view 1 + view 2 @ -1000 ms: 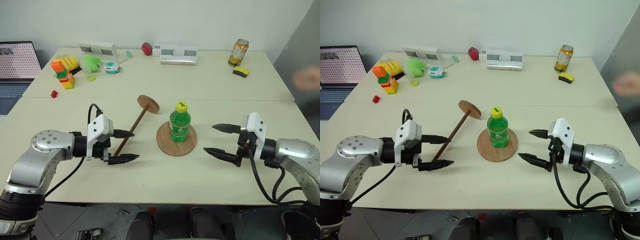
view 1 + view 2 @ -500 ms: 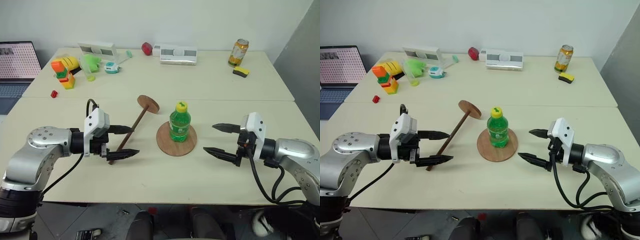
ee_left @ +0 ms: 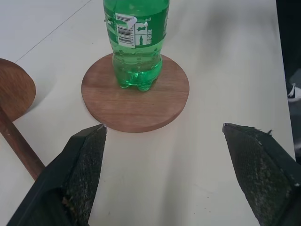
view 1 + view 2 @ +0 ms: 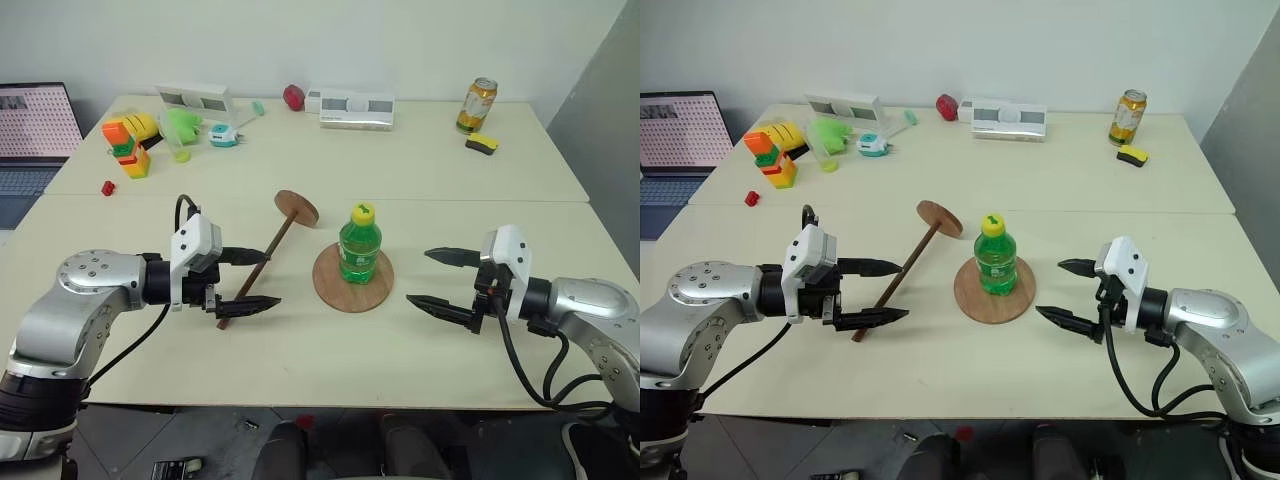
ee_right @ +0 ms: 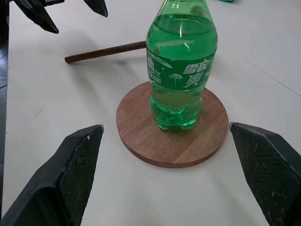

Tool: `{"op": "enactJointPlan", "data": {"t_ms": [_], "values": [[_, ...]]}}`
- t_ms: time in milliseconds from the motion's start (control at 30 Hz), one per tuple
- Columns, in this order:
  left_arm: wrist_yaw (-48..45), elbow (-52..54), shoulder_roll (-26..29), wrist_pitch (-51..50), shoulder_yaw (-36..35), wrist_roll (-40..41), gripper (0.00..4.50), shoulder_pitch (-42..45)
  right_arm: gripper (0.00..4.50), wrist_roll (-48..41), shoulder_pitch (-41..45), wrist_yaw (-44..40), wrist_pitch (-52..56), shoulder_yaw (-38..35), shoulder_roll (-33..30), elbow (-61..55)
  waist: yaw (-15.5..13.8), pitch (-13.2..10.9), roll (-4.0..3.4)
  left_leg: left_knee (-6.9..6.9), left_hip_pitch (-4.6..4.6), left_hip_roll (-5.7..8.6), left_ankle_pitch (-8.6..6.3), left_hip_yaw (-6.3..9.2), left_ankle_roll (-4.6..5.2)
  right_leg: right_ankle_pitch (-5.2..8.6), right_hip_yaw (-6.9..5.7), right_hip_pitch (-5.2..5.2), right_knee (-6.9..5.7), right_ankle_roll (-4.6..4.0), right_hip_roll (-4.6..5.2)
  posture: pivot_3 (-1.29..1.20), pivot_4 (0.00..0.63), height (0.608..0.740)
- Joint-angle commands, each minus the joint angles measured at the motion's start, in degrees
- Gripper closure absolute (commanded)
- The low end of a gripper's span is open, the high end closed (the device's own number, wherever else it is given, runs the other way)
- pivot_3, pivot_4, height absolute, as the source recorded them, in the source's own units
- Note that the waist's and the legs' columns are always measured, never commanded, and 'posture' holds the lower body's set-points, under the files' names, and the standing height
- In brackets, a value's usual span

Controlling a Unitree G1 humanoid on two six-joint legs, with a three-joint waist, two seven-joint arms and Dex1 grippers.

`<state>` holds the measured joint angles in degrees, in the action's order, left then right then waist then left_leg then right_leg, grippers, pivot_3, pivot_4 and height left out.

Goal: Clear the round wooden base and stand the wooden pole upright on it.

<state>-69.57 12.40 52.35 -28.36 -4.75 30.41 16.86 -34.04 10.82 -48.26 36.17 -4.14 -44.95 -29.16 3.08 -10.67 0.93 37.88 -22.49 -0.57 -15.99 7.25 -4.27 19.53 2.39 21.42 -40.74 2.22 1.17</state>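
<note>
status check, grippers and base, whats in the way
Left gripper open, empty, by the wooden pole lying flat. Right gripper open, empty. Green bottle standing on the round wooden base, blocking it.

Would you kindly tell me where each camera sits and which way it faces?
Head, both eyes: look forward and down over the table; both arms show.
Left wrist: looks along the open left end effector at the bottle on the base.
Right wrist: looks along the open right end effector at them from the opposite side.
Shared: bottle, base, pole.
</note>
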Motion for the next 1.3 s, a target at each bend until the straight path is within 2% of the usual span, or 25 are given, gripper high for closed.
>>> {"op": "enactJointPlan", "data": {"t_ms": [33, 200, 367, 900, 1100, 1300], "values": [[-0.31, 0.64, -0.04, 0.47, -0.63, 0.62, 0.38, 0.89, 0.0, 0.06, 2.06, 1.91, 0.06, 1.73, 2.24, -1.76, 0.08, 0.0, 0.0, 0.0, 0.0, 0.0, 0.0, 0.0, 0.0, 0.0, 0.0, 0.0, 0.0, 0.0, 0.0, 0.0, 0.15, 0.74], [0.14, 0.89, -0.44, 0.81, -0.07, 0.03, 0.38, 0.77, 0.0, 6.62, 8.09, 9.45, -0.07, 8.45, 10.19, 4.96, 0.4, 0.0, 0.0, 0.0, 0.04, -0.02, 0.0, -0.02, 0.0, 0.0, 0.04, 0.01, -0.06, 0.0, -0.03, 0.0, 0.15, 0.74], [-0.29, 0.76, -0.01, 0.83, -0.23, -0.11, 0.38, 1.02, 0.0, 10.66, 11.49, 12.06, -1.41, 11.62, 15.58, 10.83, 0.02, -0.01, -0.02, 0.01, -0.06, 0.0, 0.01, 0.01, -0.01, 0.0, 0.0, 0.08, 0.0, 0.0, -0.01, 0.0, 0.15, 0.74], [-0.23, 0.57, 0.24, 0.92, -0.25, -0.68, 0.38, 1.89, 0.0, 13.07, 18.05, 12.61, -3.99, 13.84, 27.68, 21.52, 0.3, -0.02, -0.03, 0.0, -0.03, -0.02, 0.01, -0.01, -0.01, 0.0, 0.03, 0.16, -0.11, -0.01, -0.04, 0.0, 0.15, 0.74], [0.31, 0.91, 0.63, 0.67, -1.08, -0.64, 0.36, 1.33, 1.05, 12.67, 17.45, 11.59, -4.77, 12.94, 27.96, 20.58, 0.32, -0.02, -0.03, 0.0, -0.05, -0.02, 0.01, -0.02, -0.01, 0.0, 0.04, 0.19, -0.11, -0.01, -0.03, 0.0, 0.15, 0.74], [1.38, 0.88, 0.14, 0.57, -1.48, -0.41, 0.36, 0.79, 1.11, 11.77, 19.86, 14.77, -4.73, 7.87, 27.68, 19.73, 0.32, -0.02, -0.04, 0.0, -0.08, -0.02, 0.01, -0.02, -0.01, 0.0, 0.05, 0.23, -0.13, -0.01, -0.03, 0.0, 0.15, 0.74]]}}
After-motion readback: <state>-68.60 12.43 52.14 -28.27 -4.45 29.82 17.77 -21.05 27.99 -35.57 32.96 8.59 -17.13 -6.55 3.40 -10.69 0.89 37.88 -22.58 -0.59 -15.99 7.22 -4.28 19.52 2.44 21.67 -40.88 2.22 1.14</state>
